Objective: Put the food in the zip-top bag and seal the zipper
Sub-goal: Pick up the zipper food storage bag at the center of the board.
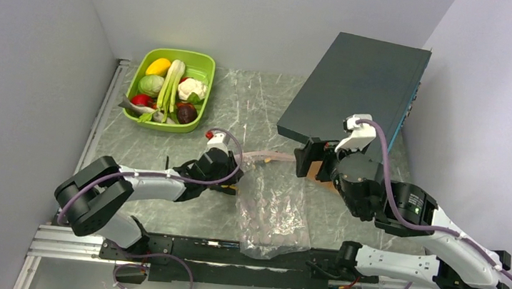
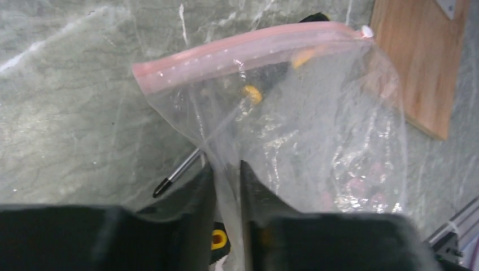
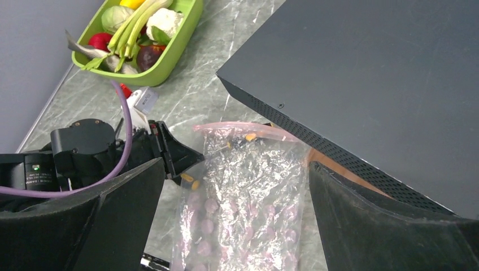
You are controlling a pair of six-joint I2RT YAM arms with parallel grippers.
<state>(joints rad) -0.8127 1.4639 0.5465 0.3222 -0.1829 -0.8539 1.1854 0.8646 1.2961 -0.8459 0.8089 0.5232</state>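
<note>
Down the middle of the grey marbled tabletop (image 1: 131,147) lies the clear, crinkly zip-top bag (image 1: 274,207), flat, mouth pointing away from the arm bases, its pale pink zipper strip (image 1: 266,156) running across the far end. And look at the left end effector (image 2: 227,186): its two black fingers (image 2: 195,220) are closing on a fold of the bag's left side edge, not yet pinching the film just below the zipper strip. Pinkish round spots show through the lower film; what they are, I can't tell. A yellow-and-black-handled screwdriver (image 2: 178,172) shows through the plastic near the mouth, its metal tip poking out past the bag's left edge. Inside or underneath? Hard to call.

Over on the other side, the right end effector (image 3: 236,164) hangs above the bag near its mouth, fingers spread wide, gripping nothing. Just beside it, a flat dark grey box (image 1: 356,87) overhangs a light wooden block (image 2: 423,62) next to the zipper strip's right end.

Out at the far left, the food (image 1: 172,93) is all in the lime-green plastic tray (image 1: 169,127): white cauliflower (image 1: 192,89), light-green leafy head (image 1: 150,84), pale green stalks (image 1: 171,78), a dark purple-red round piece (image 1: 186,113), a red piece (image 1: 141,99), a yellow piece (image 1: 159,66). Tray and bag sit well apart.
</note>
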